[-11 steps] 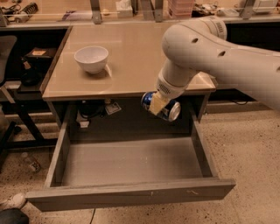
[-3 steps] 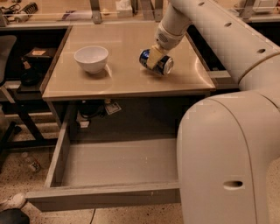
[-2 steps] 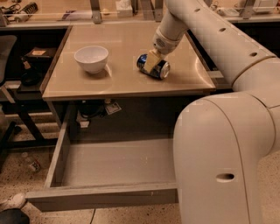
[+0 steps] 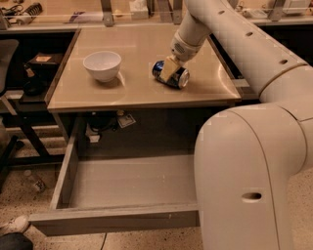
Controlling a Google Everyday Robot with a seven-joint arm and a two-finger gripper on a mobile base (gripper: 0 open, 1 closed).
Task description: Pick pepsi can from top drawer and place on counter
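The pepsi can [image 4: 177, 78] is blue with a silver end and lies on its side, on or just above the beige counter [image 4: 142, 95], right of centre. My gripper [image 4: 169, 72] comes down from the upper right on the white arm and is opening on the can, with a tan finger pad across its middle. The top drawer [image 4: 127, 183] is pulled open below the counter; its grey bottom holds nothing that I can see. The arm's big white body hides the drawer's right part.
A white bowl [image 4: 101, 65] stands on the counter's left part. A cluttered bench with metal posts [image 4: 107, 10] runs along the back. A dark chair [image 4: 9, 122] stands at the left. Items sit on a shelf under the counter [image 4: 105, 122].
The gripper has carried the can from just above the open drawer up onto the counter. Over the last second it has shifted slightly left and lowered toward the tabletop.
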